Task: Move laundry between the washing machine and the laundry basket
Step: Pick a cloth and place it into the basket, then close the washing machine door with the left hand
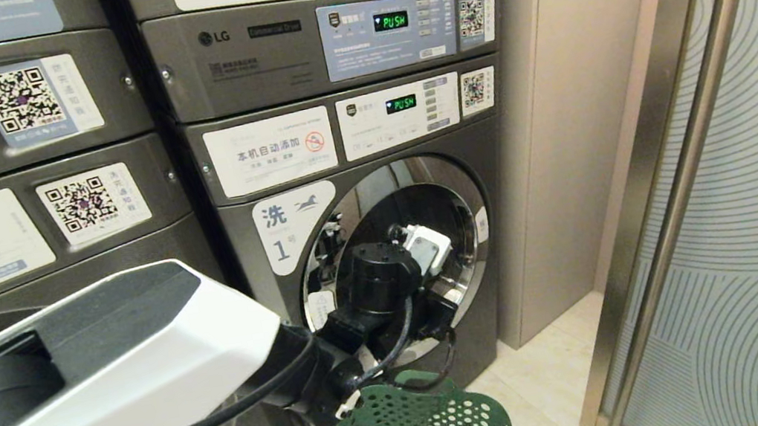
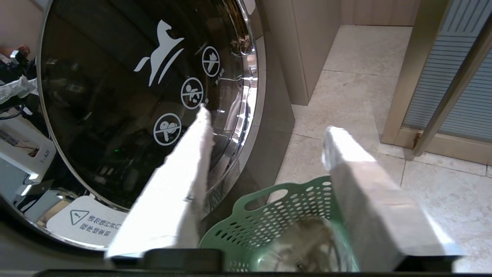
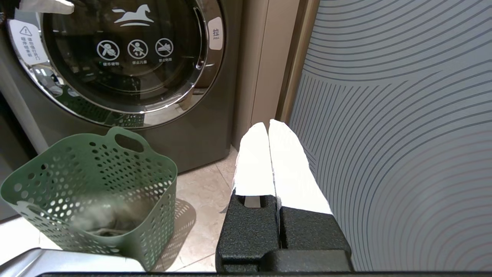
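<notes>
Hand [image 2: 265, 127] (left, agape) above basket [image 2: 269, 215] rim.

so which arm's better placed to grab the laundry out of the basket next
Probably the left. The left gripper hangs open right above the green basket, with the laundry below it. The right gripper sits shut off to the side.

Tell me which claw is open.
The left claw, above the green basket: its fingers stand wide apart, while the right claw has its fingers pressed together.
</notes>
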